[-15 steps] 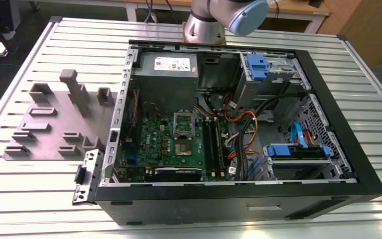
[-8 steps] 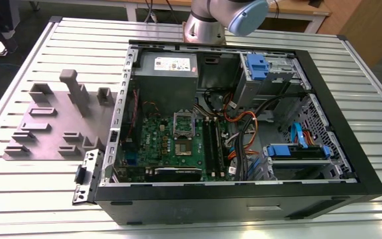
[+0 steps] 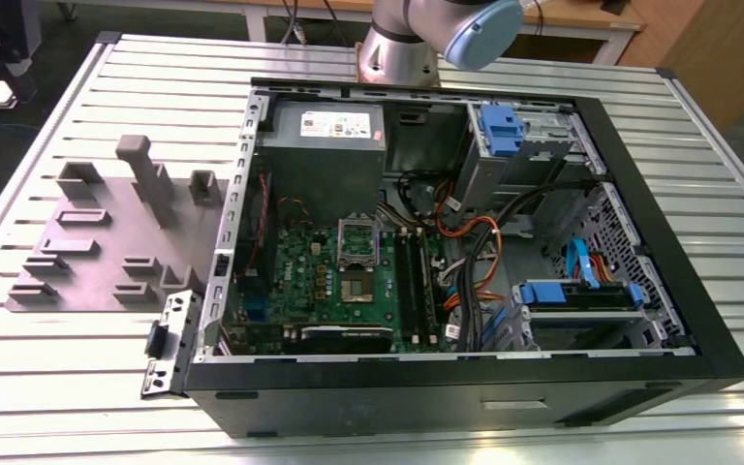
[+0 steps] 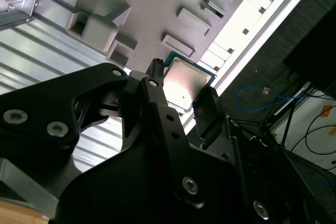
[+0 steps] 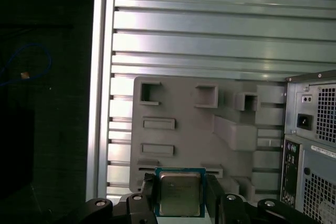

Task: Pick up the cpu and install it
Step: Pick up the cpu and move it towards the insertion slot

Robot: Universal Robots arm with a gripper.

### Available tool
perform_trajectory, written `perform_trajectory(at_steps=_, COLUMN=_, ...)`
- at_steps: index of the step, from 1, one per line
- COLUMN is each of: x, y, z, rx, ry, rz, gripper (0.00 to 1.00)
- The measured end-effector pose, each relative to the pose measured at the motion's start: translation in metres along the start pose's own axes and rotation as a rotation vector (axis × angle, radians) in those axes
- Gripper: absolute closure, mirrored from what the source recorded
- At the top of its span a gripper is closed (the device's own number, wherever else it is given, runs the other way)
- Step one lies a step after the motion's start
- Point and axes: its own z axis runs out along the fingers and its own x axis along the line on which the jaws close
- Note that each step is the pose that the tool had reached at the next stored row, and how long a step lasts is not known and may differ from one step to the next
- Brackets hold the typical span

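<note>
1. The gripper (image 5: pixel 181 188) clamps the cpu (image 5: pixel 180 196) by two opposite edges, metal top toward the wrist, probably to keep it level.
2. The grey fixture tray (image 5: pixel 184 124) lies beneath it.
3. In the exterior view, the open computer case (image 3: pixel 476 387) sits at the tray's three o'clock, its motherboard (image 3: pixel 346 281) exposed.

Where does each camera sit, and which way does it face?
Exterior view: high, looking down into the open black computer case on the slatted metal table; silver arm shows.
First wrist view: looks past the black gripper holding the small silvery square cpu at the grey moulded plate.
Second wrist view: from behind the gripper, obliquely.
Both wrist views share gripper, cpu, plate.
</note>
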Motion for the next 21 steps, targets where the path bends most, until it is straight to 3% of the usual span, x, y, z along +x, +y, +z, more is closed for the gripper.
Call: perform_trajectory(at_steps=21, x=-0.0054, y=-0.0002, z=0.0, rx=0.0, ry=0.0001, rz=0.0, gripper=0.53)
